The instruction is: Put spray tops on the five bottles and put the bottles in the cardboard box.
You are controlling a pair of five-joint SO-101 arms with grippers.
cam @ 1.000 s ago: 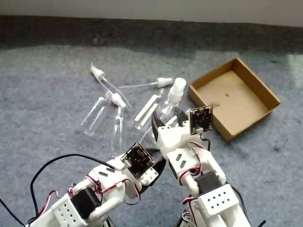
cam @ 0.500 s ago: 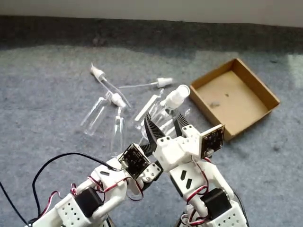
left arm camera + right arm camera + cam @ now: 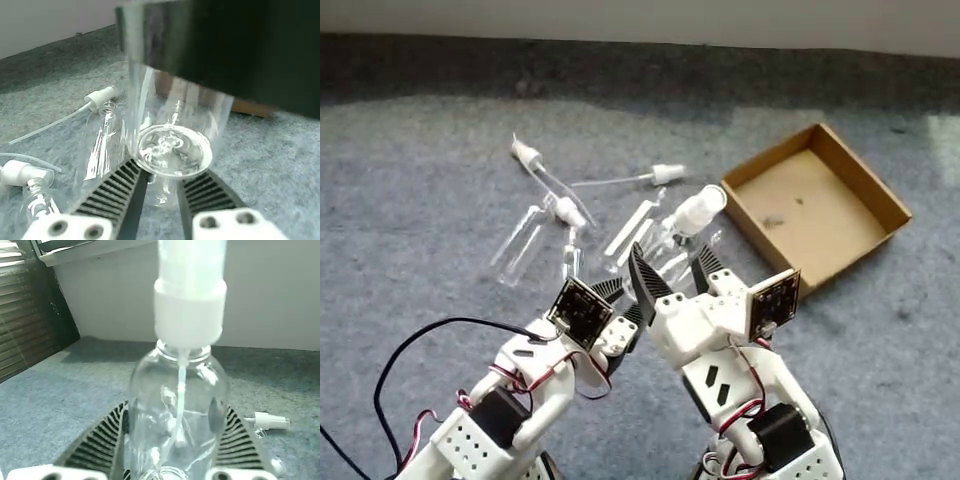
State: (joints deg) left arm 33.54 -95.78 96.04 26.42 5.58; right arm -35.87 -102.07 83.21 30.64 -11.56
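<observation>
My right gripper (image 3: 670, 272) (image 3: 175, 455) is shut on a clear bottle (image 3: 177, 405) with a white spray top (image 3: 697, 212) (image 3: 190, 295) on it, tilted toward the cardboard box (image 3: 875, 215). The box stands to the right, holding no bottles. My left gripper (image 3: 616, 296) (image 3: 161, 182) sits just beside and below the held bottle's base (image 3: 175, 150), its fingers a narrow gap apart and gripping nothing. Several bare bottles (image 3: 520, 240) (image 3: 630, 230) and loose spray tops (image 3: 527, 155) (image 3: 665, 173) lie on the grey carpet beyond the grippers.
A bottle (image 3: 570, 262) with a spray top (image 3: 568, 212) at its neck lies left of the grippers. A black cable (image 3: 420, 345) loops by the left arm's base. A wall runs along the far side of the carpet.
My right gripper has tipped the capped bottle from upright toward the box and drawn back a little. The left gripper has shifted left and away from the arm's base.
</observation>
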